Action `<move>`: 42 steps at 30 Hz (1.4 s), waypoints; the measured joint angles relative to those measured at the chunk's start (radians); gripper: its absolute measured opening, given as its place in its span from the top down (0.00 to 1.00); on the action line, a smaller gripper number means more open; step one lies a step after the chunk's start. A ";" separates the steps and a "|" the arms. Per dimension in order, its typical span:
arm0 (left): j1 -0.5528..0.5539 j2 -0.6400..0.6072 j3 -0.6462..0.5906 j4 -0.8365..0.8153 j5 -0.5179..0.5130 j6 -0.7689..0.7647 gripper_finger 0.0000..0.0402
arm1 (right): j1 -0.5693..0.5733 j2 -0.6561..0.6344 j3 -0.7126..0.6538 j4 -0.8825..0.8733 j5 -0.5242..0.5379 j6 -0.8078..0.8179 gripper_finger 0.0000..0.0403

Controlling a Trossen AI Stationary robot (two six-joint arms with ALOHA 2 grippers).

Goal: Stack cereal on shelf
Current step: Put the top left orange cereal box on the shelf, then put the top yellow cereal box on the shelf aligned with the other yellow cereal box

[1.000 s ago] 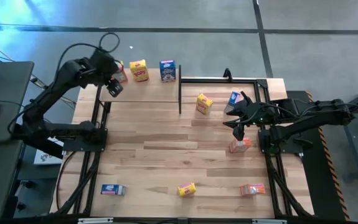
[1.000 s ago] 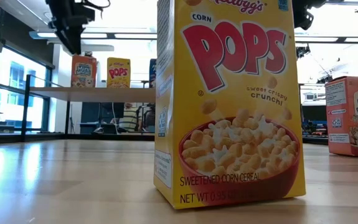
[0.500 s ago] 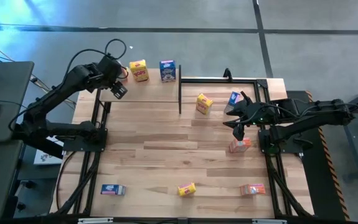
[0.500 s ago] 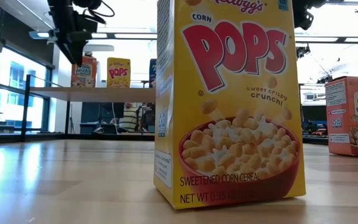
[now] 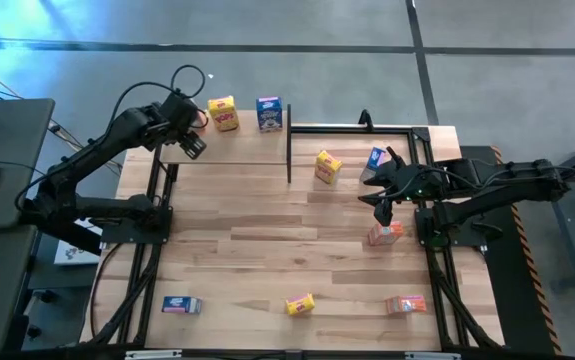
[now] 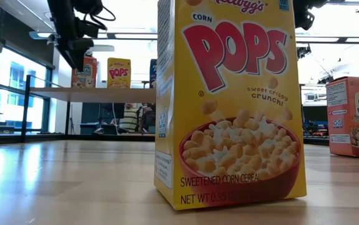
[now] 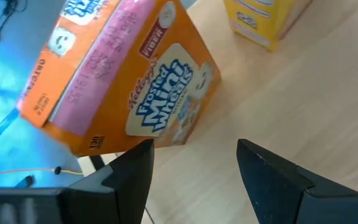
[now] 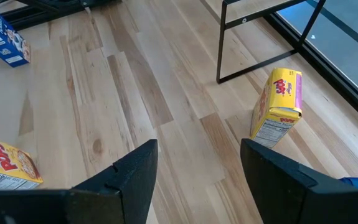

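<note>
high view: left pincer (image 5: 191, 146) at upper left over the shelf (image 5: 237, 150), by the yellow box (image 5: 223, 113) and blue box (image 5: 269, 113); right pincer (image 5: 384, 207) at right above the bench (image 5: 267, 240).
low view: big yellow pops box (image 6: 229, 103) fills the centre.
left wrist view: pincer wide, orange-red box (image 7: 122, 74) beyond its fingers.
right wrist view: pincer wide, holding nothing.

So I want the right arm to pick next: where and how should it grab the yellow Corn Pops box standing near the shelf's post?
The yellow box stands upright on the tabletop, clear of the shelf post. Probably best to come down from above and close the open right gripper across its two broad faces near the top, since those are flat, parallel and unobstructed.
</note>
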 joint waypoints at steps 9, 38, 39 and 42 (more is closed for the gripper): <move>0.001 0.000 0.000 0.034 -0.046 -0.005 0.45 | 0.000 0.000 0.000 0.000 0.000 0.000 0.45; -0.166 -0.072 0.001 0.045 0.101 -0.089 0.45 | 0.000 0.000 0.000 0.000 0.000 0.000 0.45; -0.187 -0.077 0.001 0.047 0.109 -0.101 0.45 | 0.000 0.000 0.000 0.000 0.000 0.000 0.45; -0.251 -0.084 0.001 0.047 0.112 -0.135 0.45 | 0.000 0.000 0.000 0.000 0.000 0.000 0.45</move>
